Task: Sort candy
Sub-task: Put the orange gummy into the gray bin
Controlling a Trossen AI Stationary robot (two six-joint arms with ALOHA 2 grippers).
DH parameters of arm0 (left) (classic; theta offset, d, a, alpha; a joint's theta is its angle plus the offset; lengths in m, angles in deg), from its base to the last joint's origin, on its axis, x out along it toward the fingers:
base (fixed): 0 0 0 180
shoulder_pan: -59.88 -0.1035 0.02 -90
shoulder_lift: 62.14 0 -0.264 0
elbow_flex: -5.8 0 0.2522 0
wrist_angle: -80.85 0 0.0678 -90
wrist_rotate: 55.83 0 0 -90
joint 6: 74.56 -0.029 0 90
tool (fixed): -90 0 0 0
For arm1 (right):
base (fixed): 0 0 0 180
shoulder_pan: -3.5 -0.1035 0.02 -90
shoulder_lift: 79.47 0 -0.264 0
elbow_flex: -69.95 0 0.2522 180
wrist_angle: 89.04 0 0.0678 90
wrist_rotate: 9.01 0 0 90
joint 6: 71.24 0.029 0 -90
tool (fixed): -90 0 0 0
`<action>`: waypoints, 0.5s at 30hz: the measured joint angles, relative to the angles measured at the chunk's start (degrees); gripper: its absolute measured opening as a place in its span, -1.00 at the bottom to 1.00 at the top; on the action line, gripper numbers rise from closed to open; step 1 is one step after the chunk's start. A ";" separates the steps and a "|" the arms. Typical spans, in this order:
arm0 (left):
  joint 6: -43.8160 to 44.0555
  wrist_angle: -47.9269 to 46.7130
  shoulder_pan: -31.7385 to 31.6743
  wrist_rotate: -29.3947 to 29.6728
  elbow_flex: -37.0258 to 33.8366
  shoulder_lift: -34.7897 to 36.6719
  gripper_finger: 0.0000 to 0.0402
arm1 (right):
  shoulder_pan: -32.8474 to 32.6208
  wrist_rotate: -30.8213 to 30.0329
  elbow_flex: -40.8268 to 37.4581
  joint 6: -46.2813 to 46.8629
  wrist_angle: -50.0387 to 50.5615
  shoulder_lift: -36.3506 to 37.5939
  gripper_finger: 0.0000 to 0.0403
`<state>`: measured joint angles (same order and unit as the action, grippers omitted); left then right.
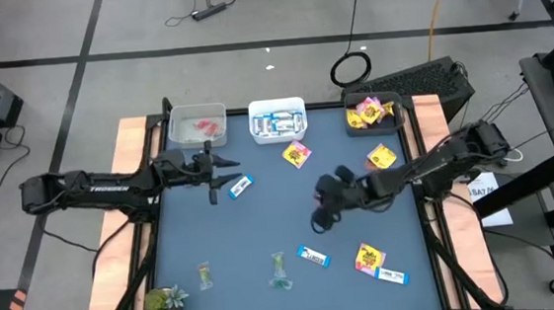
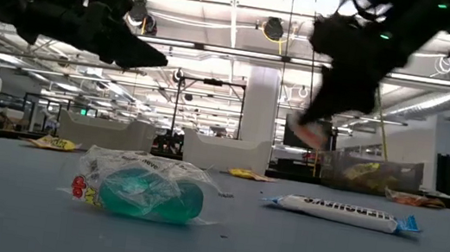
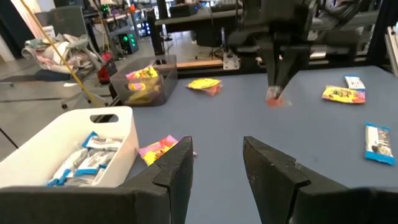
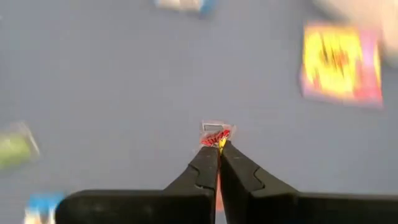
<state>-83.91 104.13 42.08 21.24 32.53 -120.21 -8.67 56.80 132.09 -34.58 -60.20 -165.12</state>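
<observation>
My right gripper [image 4: 219, 144] hangs over the middle of the blue mat [image 1: 263, 225] and is shut on a small red wrapped candy [image 4: 216, 133]. The left wrist view shows that candy [image 3: 273, 99] too. My left gripper [image 3: 217, 155] is open and holds nothing; it hovers near the clear bin [image 1: 197, 125]. Loose on the mat lie yellow packets [image 1: 297, 154], blue-and-white bars [image 1: 314, 257] and greenish sweets [image 1: 280, 269]. One greenish sweet [image 2: 146, 192] lies close to the low camera. My right gripper pinches the red candy by one end of its wrapper [image 4: 217, 138], only at the tips of the two fingers [image 4: 208, 155]. The fingers point downward from above. The candy [image 2: 311, 133] sticks out below the tips, lifted clear of the mat.
Along the far edge stand a clear bin with red pieces, a white bin [image 1: 277, 118] with blue-and-white bars and a dark bin [image 1: 371, 113] with yellow packets. A green leafy plant-like thing [image 1: 160, 308] lies at the near left corner. Wooden rails [image 1: 129, 167] flank the mat.
</observation>
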 joint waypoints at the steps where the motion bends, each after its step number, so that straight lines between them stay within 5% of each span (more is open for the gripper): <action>1: -0.01 0.63 0.02 -0.03 0.00 -0.96 -0.26 | 1.19 0.07 0.00 -3.95 -4.64 -0.48 -0.99; 7: 0.04 10.63 1.25 0.02 0.00 -7.82 -0.26 | 8.42 0.24 0.00 -20.52 -28.61 -4.26 -1.00; 15: 0.05 16.47 4.43 4.24 1.82 -15.00 -0.26 | 13.49 9.11 -0.02 -27.30 -55.45 -11.20 -1.00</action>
<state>-83.86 120.60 46.51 25.49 34.35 -135.21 4.83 65.91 132.07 -61.88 -115.64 -176.32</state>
